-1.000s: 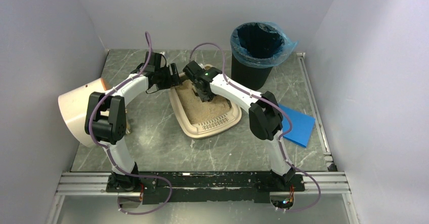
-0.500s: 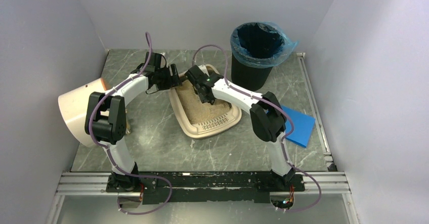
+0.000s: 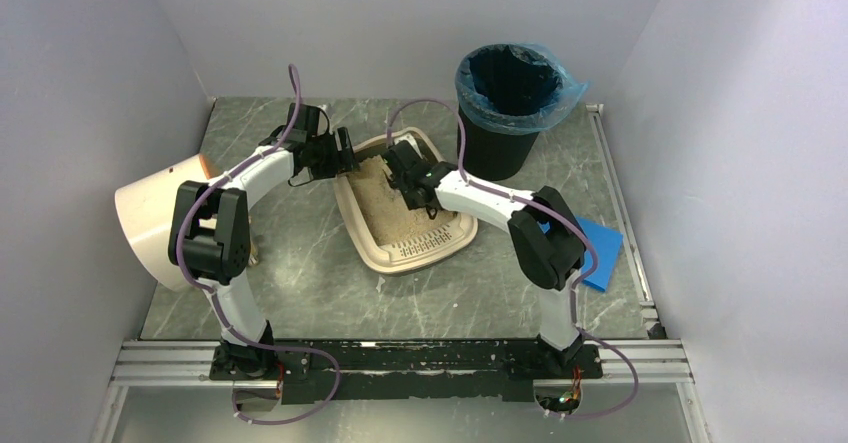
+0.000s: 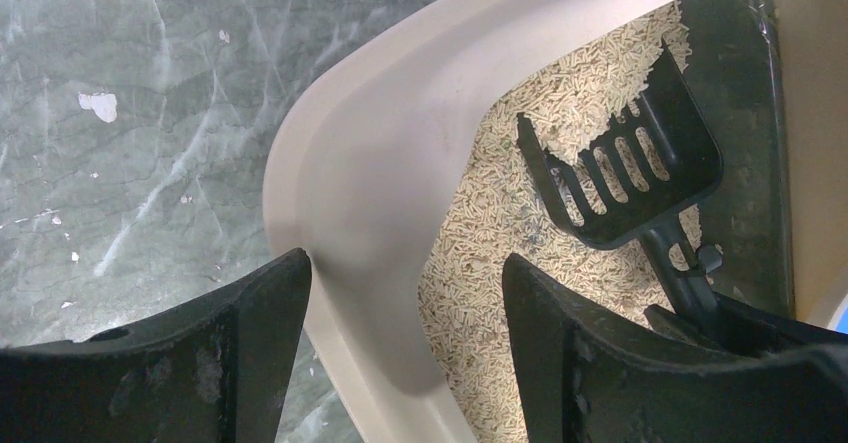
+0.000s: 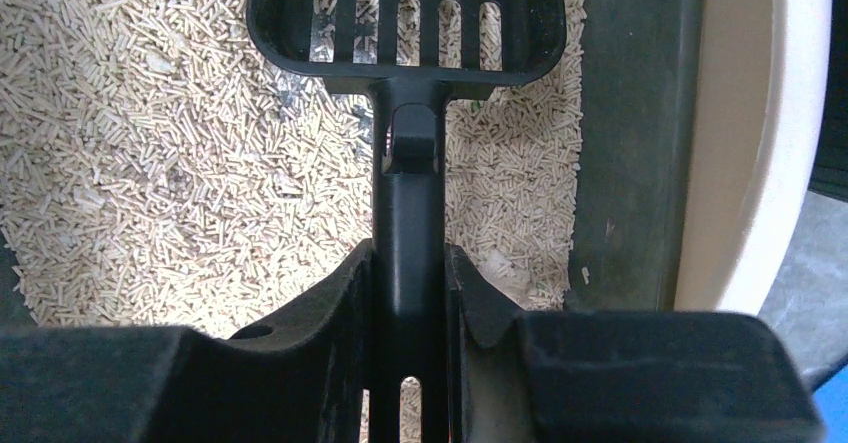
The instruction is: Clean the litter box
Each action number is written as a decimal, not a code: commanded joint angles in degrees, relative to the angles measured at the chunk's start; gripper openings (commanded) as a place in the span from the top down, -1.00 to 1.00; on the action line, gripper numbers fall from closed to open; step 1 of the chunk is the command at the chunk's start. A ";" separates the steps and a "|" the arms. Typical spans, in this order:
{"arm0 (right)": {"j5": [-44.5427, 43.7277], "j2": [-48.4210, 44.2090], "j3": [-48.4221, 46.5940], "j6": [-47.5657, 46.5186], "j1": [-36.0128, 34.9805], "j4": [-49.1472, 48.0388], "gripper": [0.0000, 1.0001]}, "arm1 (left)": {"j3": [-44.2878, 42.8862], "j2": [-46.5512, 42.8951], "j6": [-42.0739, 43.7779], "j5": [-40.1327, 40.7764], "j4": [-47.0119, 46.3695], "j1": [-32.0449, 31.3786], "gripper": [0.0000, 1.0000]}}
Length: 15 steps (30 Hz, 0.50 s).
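Observation:
The beige litter box (image 3: 400,261) lies mid-table with tan pellet litter in it. My left gripper (image 3: 343,158) is open astride its far-left rim (image 4: 380,163). One finger (image 4: 270,313) rests against the outer edge. The other finger (image 4: 540,323) hangs over the litter with a gap to the wall. My right gripper (image 3: 418,191) is over the tray and shut on the handle of a black slotted scoop (image 5: 405,23). The scoop head (image 4: 620,163) sits low on the litter with some pellets in it. The right wrist view shows the handle squeezed at my right gripper (image 5: 410,258).
A black round bin with a blue liner (image 3: 510,93) stands behind the tray at the right. A cream drum (image 3: 155,218) lies on its side at the left wall. A blue flat pad (image 3: 592,251) lies at the right. Walls close in three sides.
The right arm's elbow has swung right and toward the near edge, and its wrist with the scoop has shifted slightly right over the litter. The left arm has stayed put.

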State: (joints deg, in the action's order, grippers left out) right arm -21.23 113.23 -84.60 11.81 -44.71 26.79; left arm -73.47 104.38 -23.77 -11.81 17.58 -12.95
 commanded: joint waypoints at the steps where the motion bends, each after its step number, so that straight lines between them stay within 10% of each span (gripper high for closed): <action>1: 1.21 -3.11 3.63 -4.33 0.24 -7.26 1.00 | -1.81 0.28 0.55 -0.73 0.79 0.38 -0.50; 15: 1.03 -6.87 14.13 -10.90 0.20 -20.17 1.00 | -2.39 0.44 0.40 -1.69 0.81 0.38 -0.50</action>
State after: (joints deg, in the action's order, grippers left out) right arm -20.80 109.03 -72.95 3.68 -44.58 13.28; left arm -73.47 104.38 -23.77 -11.88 17.65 -12.95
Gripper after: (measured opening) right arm 0.279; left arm 0.750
